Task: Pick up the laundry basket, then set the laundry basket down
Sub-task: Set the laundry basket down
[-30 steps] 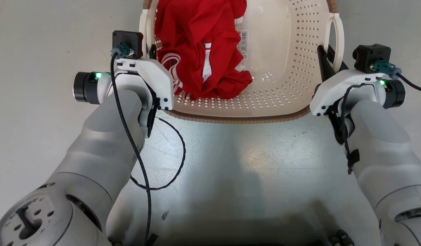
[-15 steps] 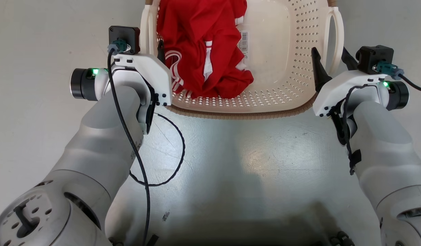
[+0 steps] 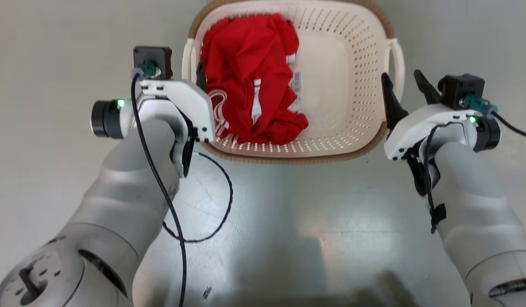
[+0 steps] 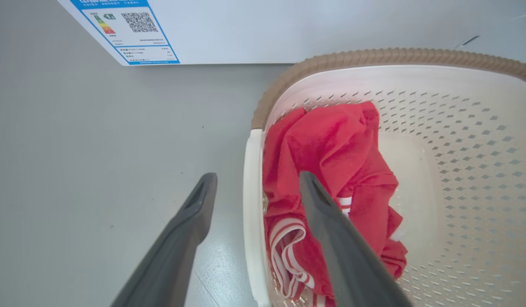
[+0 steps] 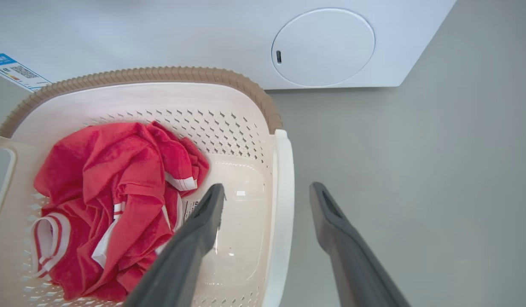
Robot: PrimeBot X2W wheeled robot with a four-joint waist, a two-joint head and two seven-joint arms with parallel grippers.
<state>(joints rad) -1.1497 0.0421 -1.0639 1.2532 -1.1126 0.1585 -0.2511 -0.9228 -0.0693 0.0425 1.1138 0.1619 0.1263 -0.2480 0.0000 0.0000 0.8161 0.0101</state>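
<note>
Down on floor ahead of us, laundry basket sits near white appliance, red garment heaped toward its left side. Left gripper spread wide: one finger outside, one inside over garment, left handle running between. Right gripper mirrors it, fingers apart astride right handle. Neither pinching anymore. Our read: symmetric straddle, both sides just let go of the set-down basket and now drawing away upward. We watch for cloth snagging under left inner finger.
</note>
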